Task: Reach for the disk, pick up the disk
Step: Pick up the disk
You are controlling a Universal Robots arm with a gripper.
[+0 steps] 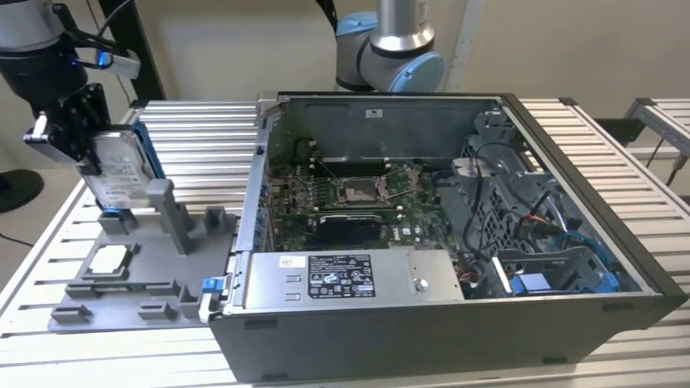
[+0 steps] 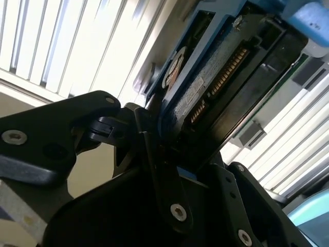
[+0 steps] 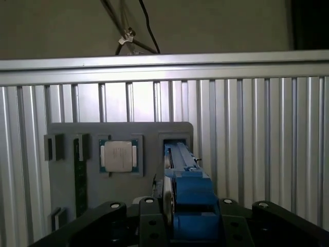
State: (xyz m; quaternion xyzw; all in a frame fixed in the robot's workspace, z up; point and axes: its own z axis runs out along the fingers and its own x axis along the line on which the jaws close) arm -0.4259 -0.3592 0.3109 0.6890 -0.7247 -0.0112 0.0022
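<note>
At the upper left of the exterior view, the gripper (image 1: 100,158) clamps the disk (image 1: 122,179) upright. Both hang over the grey fixture tray (image 1: 161,271), left of the open computer case (image 1: 453,331).

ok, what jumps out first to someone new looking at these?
The open computer case dominates the exterior view's centre and right, its motherboard bare. At the exterior view's left, the arm's jaws are shut on the disk, which stands on edge, blue rails showing, over a grey fixture. A small square chip sits in that fixture nearby.
</note>
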